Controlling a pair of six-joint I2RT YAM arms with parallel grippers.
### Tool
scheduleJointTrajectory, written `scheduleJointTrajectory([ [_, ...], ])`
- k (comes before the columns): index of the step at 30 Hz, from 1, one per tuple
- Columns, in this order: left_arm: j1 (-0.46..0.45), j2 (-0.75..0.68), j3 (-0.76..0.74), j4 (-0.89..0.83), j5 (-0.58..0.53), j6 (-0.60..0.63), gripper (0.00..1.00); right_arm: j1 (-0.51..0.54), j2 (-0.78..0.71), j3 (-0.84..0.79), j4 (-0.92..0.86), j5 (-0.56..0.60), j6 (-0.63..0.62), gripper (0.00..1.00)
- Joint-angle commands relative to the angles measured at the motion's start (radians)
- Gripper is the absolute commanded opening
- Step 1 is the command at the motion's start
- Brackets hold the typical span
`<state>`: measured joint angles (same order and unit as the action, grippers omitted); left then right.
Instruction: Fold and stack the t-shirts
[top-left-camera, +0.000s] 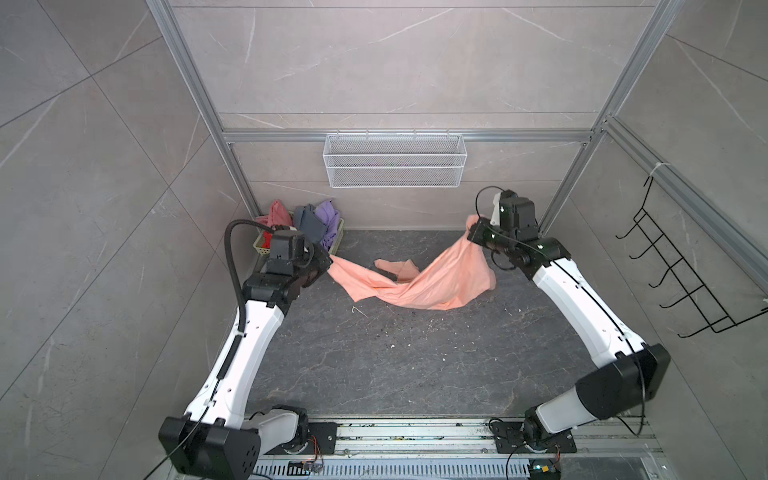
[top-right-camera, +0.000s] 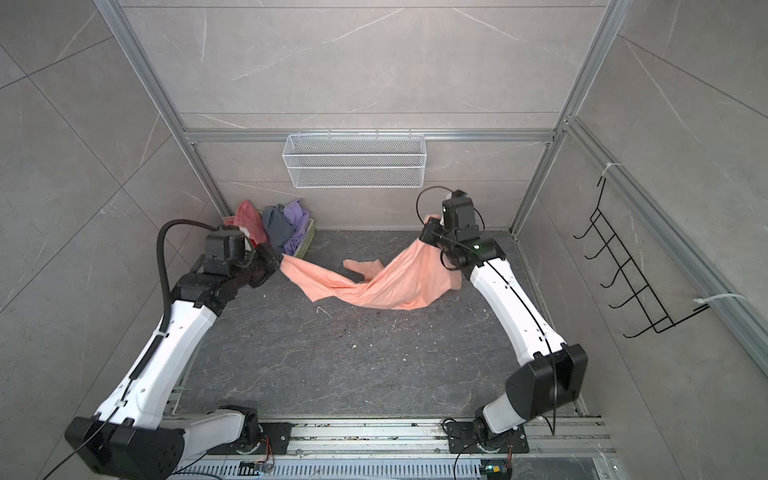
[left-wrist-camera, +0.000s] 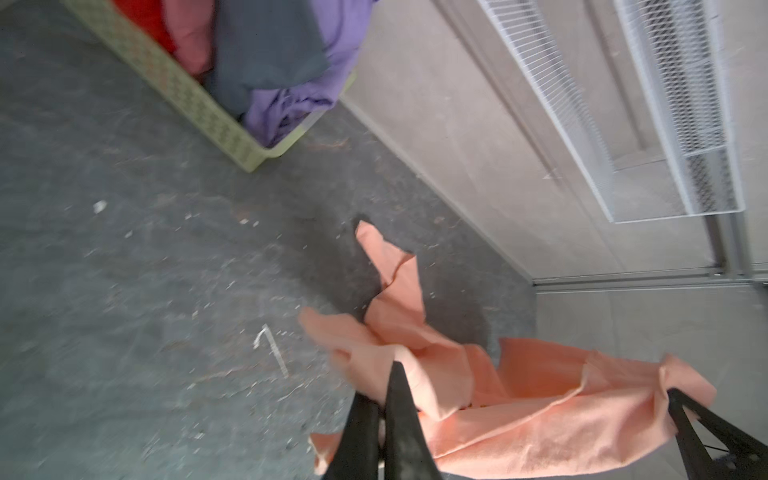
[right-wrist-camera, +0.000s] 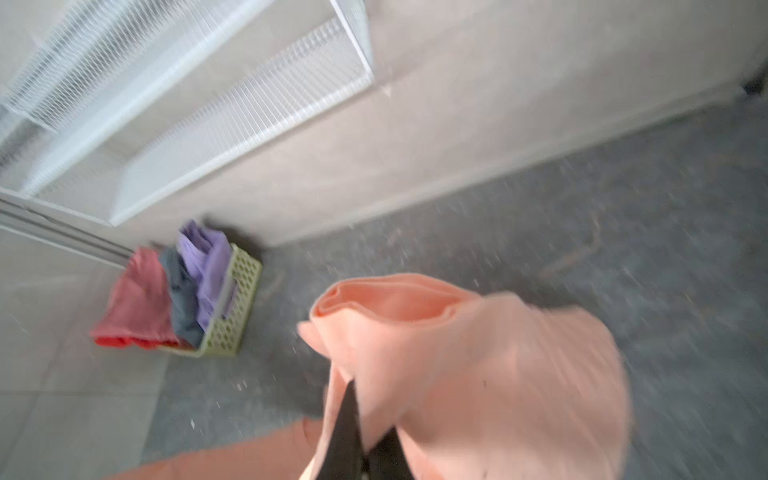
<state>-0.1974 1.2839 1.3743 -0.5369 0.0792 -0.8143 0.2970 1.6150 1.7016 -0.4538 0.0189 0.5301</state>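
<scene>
You have the peach-orange t-shirt (top-left-camera: 440, 278) strung between both arms, just above the middle of both top views. Your left gripper (top-left-camera: 327, 266) sits left of centre with its jaws pressed together on one edge of the cloth. The left wrist view shows its two black fingers (left-wrist-camera: 399, 399) side by side, with the fabric bunched at their tips.

Your right gripper (top-left-camera: 473, 232) is right of centre and higher in the frame, close to the back wall. It pinches another part of the same shirt. The right wrist view is blurred, but you can make out cloth draped over the closed pair of jaws.

From that higher grip the shirt hangs down in a broad fold. Its middle sags in a smooth curve over the dark grey table (top-left-camera: 374, 353). One loose flap rests flat on the table between the two grippers.

The pale yellow-green basket (left-wrist-camera: 195, 104) stands in the back left corner of the table, just behind your left gripper in both top views. It holds the other shirts, all unfolded and heaped above the rim. They are a dusty pink shirt (top-left-camera: 277, 214) leaning toward the left wall, a red shirt (top-left-camera: 268, 237) low beside it, a grey shirt (top-left-camera: 307, 224) in the middle, and a lavender shirt (top-left-camera: 326, 216) spilling over the right end.

A white wire shelf (top-left-camera: 392, 160) hangs on the back wall at upper centre, and a black wire rack (top-left-camera: 681, 282) hangs on the right wall.
</scene>
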Motion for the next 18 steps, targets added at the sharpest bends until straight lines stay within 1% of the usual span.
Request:
scheduleJointTrajectory([
  [1, 0.006, 0.129, 0.187, 0.137, 0.074, 0.057, 0.0, -0.028, 0.148, 0.257, 0.115, -0.06, -0.039, 0.0],
  [3, 0.02, 0.196, 0.332, 0.12, 0.092, 0.077, 0.0, -0.046, 0.229, 0.442, 0.098, -0.088, -0.022, 0.0],
  [5, 0.031, 0.214, 0.417, 0.123, 0.104, 0.086, 0.0, -0.056, 0.252, 0.558, 0.077, -0.102, -0.029, 0.0],
  [7, 0.045, 0.188, 0.432, 0.138, 0.102, 0.083, 0.0, -0.062, 0.212, 0.557, 0.078, -0.097, -0.047, 0.0],
  [9, 0.06, 0.135, 0.393, 0.153, 0.099, 0.072, 0.0, -0.065, 0.106, 0.434, 0.128, -0.084, -0.088, 0.0],
  [11, 0.069, 0.055, 0.313, 0.16, 0.075, 0.056, 0.0, -0.069, -0.055, 0.214, 0.179, -0.037, -0.127, 0.0],
  [12, 0.072, 0.02, 0.268, 0.153, 0.06, 0.046, 0.0, -0.071, -0.123, 0.118, 0.182, -0.011, -0.142, 0.0],
  [13, 0.072, -0.019, 0.214, 0.142, 0.049, 0.031, 0.0, -0.071, -0.203, 0.001, 0.168, 0.039, -0.148, 0.0],
  [15, 0.072, -0.085, 0.076, 0.119, 0.057, -0.016, 0.0, -0.076, -0.344, -0.235, 0.113, 0.141, -0.13, 0.0],
  [16, 0.072, -0.107, 0.022, 0.094, 0.07, -0.028, 0.0, -0.076, -0.387, -0.326, 0.076, 0.198, -0.094, 0.0],
  [17, 0.065, -0.129, -0.047, 0.056, 0.092, -0.048, 0.0, -0.079, -0.424, -0.424, 0.017, 0.264, -0.026, 0.01],
  [18, 0.051, -0.152, -0.127, 0.035, 0.112, -0.074, 0.0, -0.079, -0.444, -0.514, -0.02, 0.303, 0.011, 0.11],
])
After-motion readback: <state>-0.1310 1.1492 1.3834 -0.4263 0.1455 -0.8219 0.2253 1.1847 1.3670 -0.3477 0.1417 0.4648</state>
